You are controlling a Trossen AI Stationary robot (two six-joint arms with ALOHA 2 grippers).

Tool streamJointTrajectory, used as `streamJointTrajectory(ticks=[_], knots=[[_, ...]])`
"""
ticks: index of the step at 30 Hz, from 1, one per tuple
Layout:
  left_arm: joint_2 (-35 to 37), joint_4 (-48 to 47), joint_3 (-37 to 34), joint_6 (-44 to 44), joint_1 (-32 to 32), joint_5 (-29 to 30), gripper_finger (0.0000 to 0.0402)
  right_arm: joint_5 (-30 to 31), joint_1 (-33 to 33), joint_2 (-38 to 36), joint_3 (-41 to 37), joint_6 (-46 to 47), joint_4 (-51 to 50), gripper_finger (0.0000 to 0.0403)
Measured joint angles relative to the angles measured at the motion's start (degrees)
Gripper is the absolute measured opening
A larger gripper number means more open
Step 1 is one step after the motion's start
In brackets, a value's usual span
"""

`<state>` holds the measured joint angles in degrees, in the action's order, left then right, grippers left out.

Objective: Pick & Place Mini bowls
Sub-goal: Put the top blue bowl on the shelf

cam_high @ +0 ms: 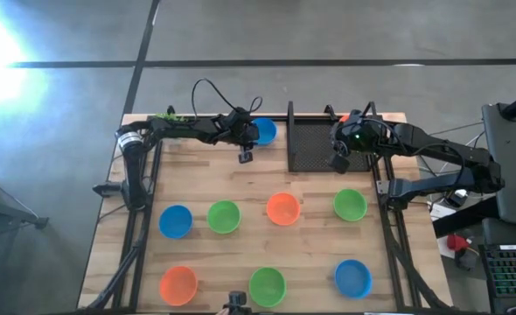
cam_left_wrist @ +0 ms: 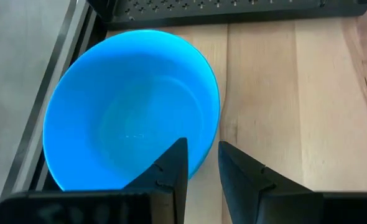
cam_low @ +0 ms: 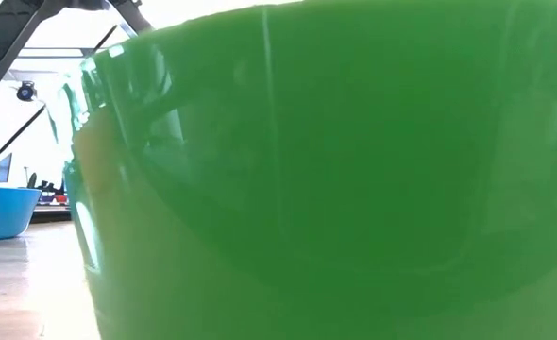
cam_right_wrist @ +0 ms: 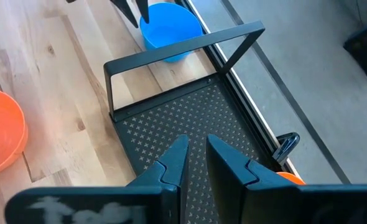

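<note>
The wooden counter (cam_high: 310, 262) carries mini bowls in two rows plus one at the far edge. In the high view the middle row runs, left to right, a blue bowl (cam_high: 176, 220), a green bowl (cam_high: 224, 216), an orange bowl (cam_high: 282, 208) and another green bowl (cam_high: 350, 205). The near row holds an orange bowl (cam_high: 178, 284) on the left, a green bowl (cam_high: 267, 285) in the middle and a blue bowl (cam_high: 352, 277) on the right. That near green bowl stands right against the low camera and fills almost all of its view (cam_low: 335, 189); a blue bowl (cam_low: 3, 210) shows at that picture's left edge.

A third blue bowl (cam_high: 265, 131) sits at the far edge, just left of a black perforated tray (cam_high: 310, 144). The left gripper (cam_high: 245, 156) hangs at this bowl's near-left side. In the left wrist view its jaws are nearly together with only a narrow gap, one finger over the bowl's rim (cam_left_wrist: 134, 112) and the other over bare wood; whether they pinch the rim cannot be told.

The right gripper (cam_high: 338, 163) hovers at the right side of the tray. Its jaws stand close together with a thin gap, holding nothing, over the tray's patterned floor (cam_right_wrist: 190, 124). A sliver of orange (cam_right_wrist: 289, 178) shows beyond the tray's far edge.
</note>
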<state>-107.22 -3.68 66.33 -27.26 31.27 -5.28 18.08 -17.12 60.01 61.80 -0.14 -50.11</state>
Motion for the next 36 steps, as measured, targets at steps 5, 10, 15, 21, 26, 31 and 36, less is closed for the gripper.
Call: streamJointTrajectory(ticks=[5, 10, 15, 21, 26, 31, 36], knots=[[-1.45, 0.29, -0.11, -0.05, -0.02, -0.01, 0.0090, -0.01, 0.00, 0.02, 0.00, 0.07, 0.04, 0.0052], [-3.02, 0.60, -0.14, -0.89, -0.03, 1.38, 0.0090, -0.01, 0.00, 0.02, 0.00, 0.17, 0.13, 0.0052], [-3.02, 0.64, -0.15, -4.18, -0.28, 2.49, 0.0071, -0.01, 0.00, 0.02, 0.00, 0.17, 0.13, 0.0052], [-2.26, 0.65, -0.15, -4.68, -0.35, 3.84, 0.0007, -0.01, 0.00, 0.02, 0.00, 0.17, 0.14, 0.0052], [-1.11, 0.13, -0.15, -4.69, -1.40, 5.43, 0.0002, -0.03, 0.00, 0.02, 0.00, -0.04, 1.08, 0.0052], [1.94, -1.20, -0.15, -6.10, -4.05, 11.16, 0.0001, -0.10, 0.00, 0.02, -0.05, -3.32, 2.76, 0.0052], [6.01, -2.20, -0.15, -8.06, -7.93, 18.74, 0.0001, -0.74, 0.04, 0.09, -1.70, -10.08, 8.47, 0.0052]])
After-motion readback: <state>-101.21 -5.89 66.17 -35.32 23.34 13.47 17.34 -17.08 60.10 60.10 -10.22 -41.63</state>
